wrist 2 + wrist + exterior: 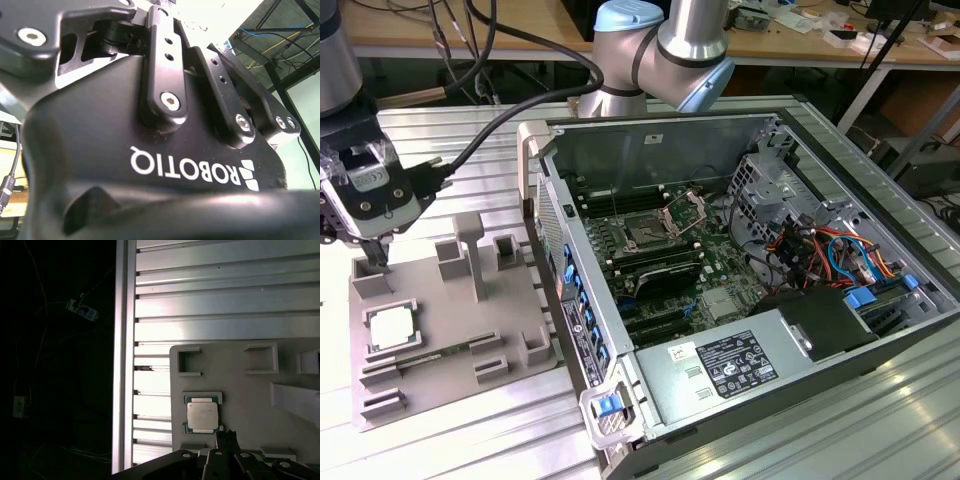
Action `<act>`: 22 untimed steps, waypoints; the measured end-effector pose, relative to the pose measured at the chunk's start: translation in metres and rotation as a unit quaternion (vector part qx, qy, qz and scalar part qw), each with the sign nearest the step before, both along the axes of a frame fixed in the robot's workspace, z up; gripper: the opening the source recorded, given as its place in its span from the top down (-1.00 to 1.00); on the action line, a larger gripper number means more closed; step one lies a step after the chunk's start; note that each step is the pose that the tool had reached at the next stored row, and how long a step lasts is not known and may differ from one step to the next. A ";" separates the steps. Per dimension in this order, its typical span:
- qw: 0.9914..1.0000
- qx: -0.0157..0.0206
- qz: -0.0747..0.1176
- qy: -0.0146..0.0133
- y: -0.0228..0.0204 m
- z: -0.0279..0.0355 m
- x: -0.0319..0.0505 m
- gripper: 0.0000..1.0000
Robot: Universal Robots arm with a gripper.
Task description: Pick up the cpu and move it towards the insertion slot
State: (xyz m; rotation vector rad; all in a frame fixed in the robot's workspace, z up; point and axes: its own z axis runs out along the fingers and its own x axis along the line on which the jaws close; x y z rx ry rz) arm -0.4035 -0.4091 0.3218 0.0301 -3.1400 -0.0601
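Note:
The cpu (394, 328) is a pale silvery square chip lying flat in its raised frame on the grey plastic tray (450, 330), at the exterior view's left. In the first wrist view the cpu (202, 415) lies just beyond the dark fingertips. My gripper (377, 258) hangs above the tray's far left corner, a little short of the chip and apart from it. Its fingers meet in one point (227, 436) and hold nothing. The insertion slot (645, 236) is a dark square socket with a steel frame and raised bracket on the motherboard inside the open computer case.
The open computer case (740, 290) fills the middle and right of the exterior view, its side wall (565, 290) close beside the tray. Raised blocks (470, 250) stand on the tray. The slatted metal table (225, 300) ends at an edge (125, 365) near the tray.

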 end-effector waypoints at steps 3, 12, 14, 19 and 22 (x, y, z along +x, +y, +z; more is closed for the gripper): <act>1.000 0.000 0.000 0.000 0.0000 -0.0005 0.0000 0.79; 1.000 0.000 0.000 0.000 0.0000 -0.0019 0.0000 0.79; 1.000 0.000 0.000 0.000 0.0000 -0.0022 0.0000 0.79; 1.000 0.000 0.000 0.000 0.0000 -0.0030 0.0000 0.79; 1.000 0.000 0.000 0.000 0.0000 -0.0035 0.0000 0.79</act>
